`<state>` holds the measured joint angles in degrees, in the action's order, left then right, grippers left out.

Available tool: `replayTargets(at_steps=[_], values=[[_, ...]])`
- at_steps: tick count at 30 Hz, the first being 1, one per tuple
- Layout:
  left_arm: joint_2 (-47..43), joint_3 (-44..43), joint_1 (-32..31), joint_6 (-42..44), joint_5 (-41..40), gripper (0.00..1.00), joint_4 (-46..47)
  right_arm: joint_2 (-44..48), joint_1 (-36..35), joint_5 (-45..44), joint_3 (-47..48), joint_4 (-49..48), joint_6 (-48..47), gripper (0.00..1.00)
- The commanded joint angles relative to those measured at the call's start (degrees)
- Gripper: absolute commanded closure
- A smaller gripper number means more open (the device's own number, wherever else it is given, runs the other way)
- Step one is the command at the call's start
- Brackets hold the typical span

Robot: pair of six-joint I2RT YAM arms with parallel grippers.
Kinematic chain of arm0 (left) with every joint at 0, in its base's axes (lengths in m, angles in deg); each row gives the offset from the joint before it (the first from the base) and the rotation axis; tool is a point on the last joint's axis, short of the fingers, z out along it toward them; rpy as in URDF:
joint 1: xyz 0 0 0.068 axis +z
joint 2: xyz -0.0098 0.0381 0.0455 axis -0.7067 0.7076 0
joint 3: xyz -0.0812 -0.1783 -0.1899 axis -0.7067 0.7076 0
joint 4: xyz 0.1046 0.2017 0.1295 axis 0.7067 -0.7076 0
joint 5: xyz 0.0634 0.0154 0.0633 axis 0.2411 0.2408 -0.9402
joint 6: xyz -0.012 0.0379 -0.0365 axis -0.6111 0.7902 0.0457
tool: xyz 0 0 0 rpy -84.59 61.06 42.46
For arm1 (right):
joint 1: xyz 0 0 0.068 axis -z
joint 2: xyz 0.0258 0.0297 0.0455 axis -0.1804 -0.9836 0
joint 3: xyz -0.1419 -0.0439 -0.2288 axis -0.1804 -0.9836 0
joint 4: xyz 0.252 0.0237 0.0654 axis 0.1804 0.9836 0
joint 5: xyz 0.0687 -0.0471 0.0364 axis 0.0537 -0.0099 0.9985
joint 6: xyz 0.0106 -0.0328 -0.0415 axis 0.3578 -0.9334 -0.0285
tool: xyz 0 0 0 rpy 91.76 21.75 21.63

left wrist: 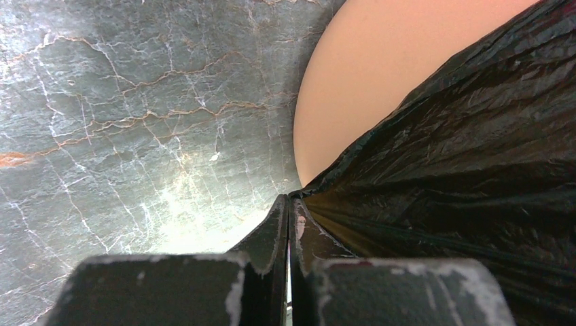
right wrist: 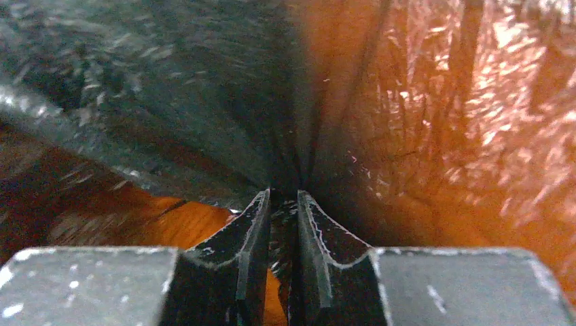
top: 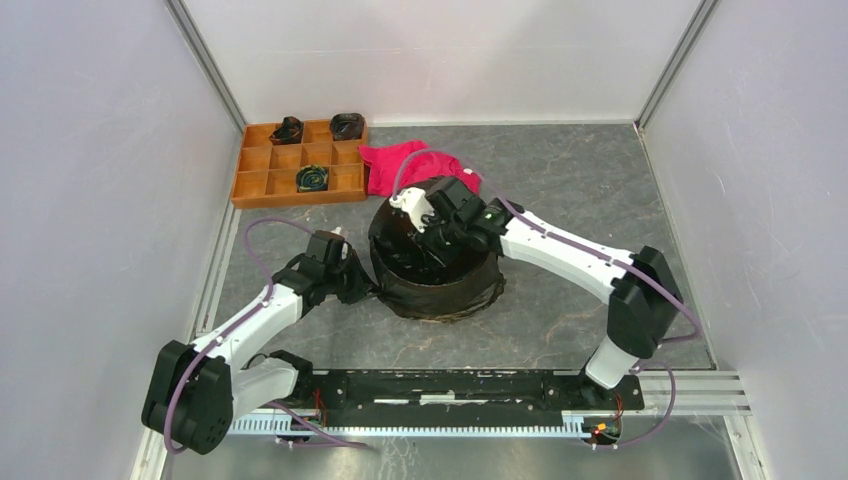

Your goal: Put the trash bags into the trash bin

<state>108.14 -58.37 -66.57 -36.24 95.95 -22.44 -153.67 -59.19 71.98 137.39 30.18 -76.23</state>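
Note:
A glossy black trash bag (top: 440,285) is draped over the trash bin, which stands mid-table and is hidden under the film in the top view. My left gripper (top: 366,288) is at the bin's lower left side, shut on the bag's edge (left wrist: 289,201). The left wrist view shows the bin's smooth light-orange wall (left wrist: 367,75) beside the wrinkled bag (left wrist: 475,170). My right gripper (top: 432,228) reaches down into the bin's mouth. It is part open at a fold of bag film (right wrist: 282,198); the film (right wrist: 170,102) lies against the orange inner wall (right wrist: 197,227).
A flat orange compartment tray (top: 262,158) with dark rolled items stands at the back left. A red-pink cloth (top: 400,165) lies just behind the bin. Enclosure walls stand left, right and behind. A black rail (top: 450,385) runs along the near edge.

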Motion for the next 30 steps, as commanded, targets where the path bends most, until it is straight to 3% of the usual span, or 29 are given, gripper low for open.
replayTargets(at_steps=[1, 5, 8, 13, 21, 30], values=[[-0.06, -1.35, 0.26, 0.53, -0.24, 0.98, 0.39, -1.1, -0.42, -21.31, 3.07, -10.27, 0.94, 0.72], [0.51, -1.59, 0.27, 0.64, 0.16, 0.98, 0.4, 0.2, -0.41, -30.98, -3.58, -28.39, 1.81, 0.62], [-0.05, -1.71, 0.27, 1.17, -0.26, 0.98, -0.61, -1.47, -0.42, -32.86, -2.97, -31.78, 2.15, 0.57], [-1.9, -2.03, 0.26, 1.93, -0.86, 0.98, -1.67, -3.35, -0.51, -30.44, 1.58, -22.65, 2.07, 0.53], [-1.03, -2.42, 0.27, 3.29, -1.92, 0.98, -2.6, 5.4, -0.59, -23.24, 1.85, -7.69, 2.3, 0.26], [-0.79, -2.32, 0.33, 3.74, -1.75, 0.98, -2.82, 10.01, -0.61, -14.97, 2.21, -3.79, 1.05, 0.22]])
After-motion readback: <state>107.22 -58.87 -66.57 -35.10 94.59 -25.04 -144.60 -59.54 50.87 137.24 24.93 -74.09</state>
